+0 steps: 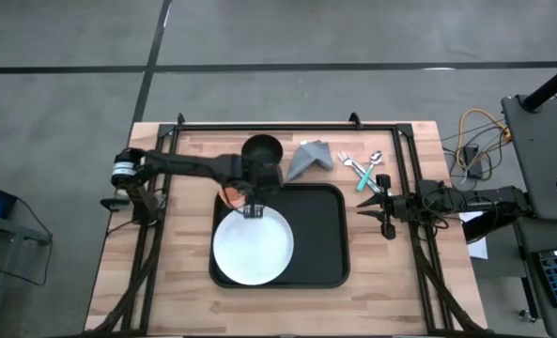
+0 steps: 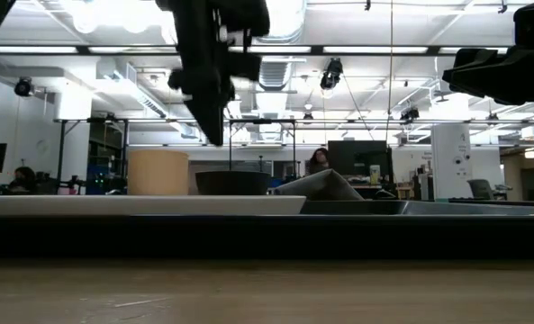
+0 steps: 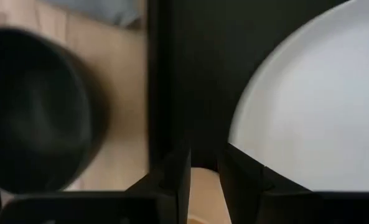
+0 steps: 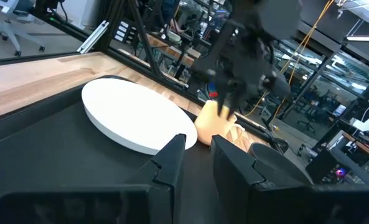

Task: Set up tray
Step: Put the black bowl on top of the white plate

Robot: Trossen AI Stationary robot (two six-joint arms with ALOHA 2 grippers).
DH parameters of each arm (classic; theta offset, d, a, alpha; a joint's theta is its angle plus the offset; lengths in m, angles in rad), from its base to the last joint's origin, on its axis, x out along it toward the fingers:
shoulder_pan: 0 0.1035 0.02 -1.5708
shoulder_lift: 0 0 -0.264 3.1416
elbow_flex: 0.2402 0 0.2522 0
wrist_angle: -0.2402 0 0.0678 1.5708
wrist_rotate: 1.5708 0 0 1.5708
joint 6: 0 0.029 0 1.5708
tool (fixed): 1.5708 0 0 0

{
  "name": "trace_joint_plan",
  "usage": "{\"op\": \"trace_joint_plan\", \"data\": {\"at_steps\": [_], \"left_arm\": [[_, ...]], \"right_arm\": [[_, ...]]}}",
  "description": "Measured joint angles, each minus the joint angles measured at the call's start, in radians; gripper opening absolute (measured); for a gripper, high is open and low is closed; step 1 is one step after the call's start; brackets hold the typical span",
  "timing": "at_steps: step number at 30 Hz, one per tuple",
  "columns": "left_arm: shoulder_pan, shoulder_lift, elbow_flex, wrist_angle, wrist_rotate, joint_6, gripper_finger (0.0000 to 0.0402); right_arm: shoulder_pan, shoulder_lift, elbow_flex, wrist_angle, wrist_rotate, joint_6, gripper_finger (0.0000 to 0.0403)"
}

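The black tray (image 1: pixel 320 235) lies in the middle of the table with a white plate (image 1: pixel 252 246) on its left half. My left gripper (image 1: pixel 253 210) points steeply down above the tray's far left corner, over the plate's far edge (image 3: pixel 308 93). Its fingers (image 3: pixel 175 174) stand a narrow gap apart with nothing between them. A tan cup (image 1: pixel 228 195) stands in that corner, partly hidden by the arm. My right gripper (image 1: pixel 367 208) waits level at the tray's right edge, its fingers (image 4: pixel 172 155) narrowly apart and empty.
A black bowl (image 1: pixel 262 150) stands on the table beyond the tray, and a folded grey napkin (image 1: pixel 308 158) lies to its right. A fork and a spoon with a teal handle (image 1: pixel 363 171) lie at the far right. Black frame rails (image 1: pixel 287 125) border the table.
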Motion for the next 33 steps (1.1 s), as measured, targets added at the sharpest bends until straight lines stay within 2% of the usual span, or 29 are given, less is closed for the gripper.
{"op": "trace_joint_plan", "data": {"at_steps": [5, 10, 17, 33], "left_arm": [[0.116, 0.000, -0.087, 0.099, 0.001, 0.081, 0.0062], [0.194, 0.000, -0.113, 0.113, 0.000, 0.102, 0.0062], [0.199, -0.004, -0.102, 0.148, -0.050, 0.138, 0.0062], [0.200, -0.004, -0.115, 0.236, -0.054, 0.168, 0.0062]], "right_arm": [[0.000, -0.001, 0.000, 0.000, 0.000, 0.000, 0.0068], [0.000, -0.001, 0.000, 0.000, 0.000, 0.000, 0.0068], [0.000, -0.001, 0.000, 0.000, 0.000, 0.000, 0.0068], [0.000, 0.000, 0.000, 0.000, 0.000, 0.000, 0.0068]]}}
